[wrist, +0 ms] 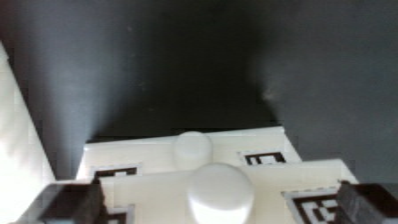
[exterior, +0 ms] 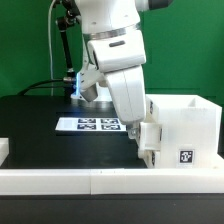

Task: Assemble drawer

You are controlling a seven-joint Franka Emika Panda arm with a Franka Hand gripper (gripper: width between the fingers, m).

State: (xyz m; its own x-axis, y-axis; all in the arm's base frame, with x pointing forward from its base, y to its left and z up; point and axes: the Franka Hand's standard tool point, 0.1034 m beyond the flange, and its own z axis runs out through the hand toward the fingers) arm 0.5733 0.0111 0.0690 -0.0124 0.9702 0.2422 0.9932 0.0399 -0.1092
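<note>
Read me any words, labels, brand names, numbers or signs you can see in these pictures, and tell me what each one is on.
No readable words, brands or numbers.
Tall box: one black-and-white square tag, a pattern, not text.
Marker board: several square tags, patterns only.
Knobbed tray in the wrist view: square tags, blurred, no letters visible.
Gripper: no label readable.

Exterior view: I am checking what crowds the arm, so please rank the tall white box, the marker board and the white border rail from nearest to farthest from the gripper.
The gripper is low, against the box's side.
1. Tall white box: touching or almost, on the exterior view's right.
2. White border rail: just below, along the table's front.
3. Marker board: flat, toward the exterior view's left. Rail and board are close; this order is tentative.
</note>
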